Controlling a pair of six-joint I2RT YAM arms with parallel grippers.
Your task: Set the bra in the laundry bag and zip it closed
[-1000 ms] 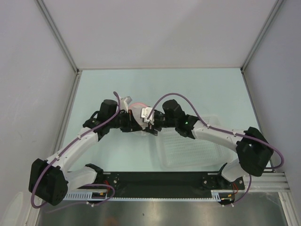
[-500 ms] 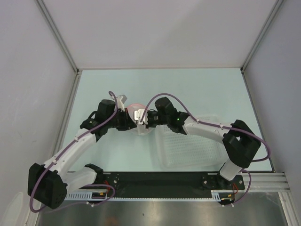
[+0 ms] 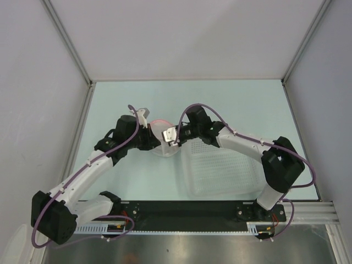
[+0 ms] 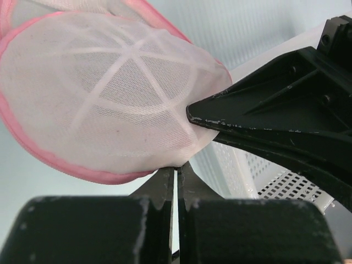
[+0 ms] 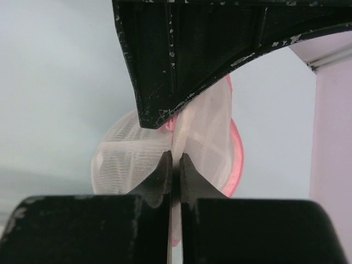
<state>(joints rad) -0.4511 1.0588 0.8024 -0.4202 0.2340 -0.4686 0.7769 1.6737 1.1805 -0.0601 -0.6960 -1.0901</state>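
The left fingers (image 4: 159,190) were pressed together, with only a hairline between them, and their tips nipped the pink trim at the lower edge of the laundry bag (image 4: 110,99). The right fingers (image 5: 190,176) were likewise closed tight, and a fold of the bag's white mesh ran up from between their tips. Each pair showed in the other's wrist view as a dark wedge whose point met the bag: the right came in from the side against the mesh dome, and the left came down from above where the pink trim bunched.

The bag itself was a rounded, translucent white pouch ribbed with pale seams and edged in pink. It was held between the two sets of fingers near the middle of the pale green surface (image 3: 236,104), slightly left of centre in the overhead view. Whether its underside touched the surface could not be told.

Just to the right of the bag lay a white perforated plastic basket (image 3: 220,170), flat on the surface beneath the right forearm. Both arms bowed inward from their bases at the near edge, purple cables looping over their wrists
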